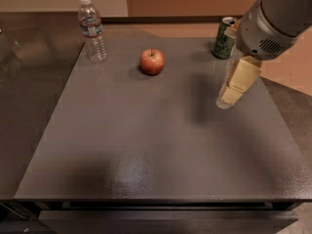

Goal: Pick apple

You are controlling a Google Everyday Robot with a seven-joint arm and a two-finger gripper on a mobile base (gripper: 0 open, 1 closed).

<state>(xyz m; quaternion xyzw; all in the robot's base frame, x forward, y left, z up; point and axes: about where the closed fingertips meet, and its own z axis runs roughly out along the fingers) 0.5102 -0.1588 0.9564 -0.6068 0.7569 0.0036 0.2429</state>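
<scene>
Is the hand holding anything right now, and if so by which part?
Nothing. The hand hangs over the table near the can; the apple sits untouched, well apart from it.

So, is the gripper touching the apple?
No, the gripper hangs over the right side of the table, in front of the can and clearly apart from the apple.

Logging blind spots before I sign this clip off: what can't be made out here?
Camera view:
Green can: right edge hidden behind the arm; label blurred.
Water bottle: label print too small.
Arm: cut off by the top and right edges.
Gripper, above the table's right side, right of the apple: height over the table unclear.
</scene>
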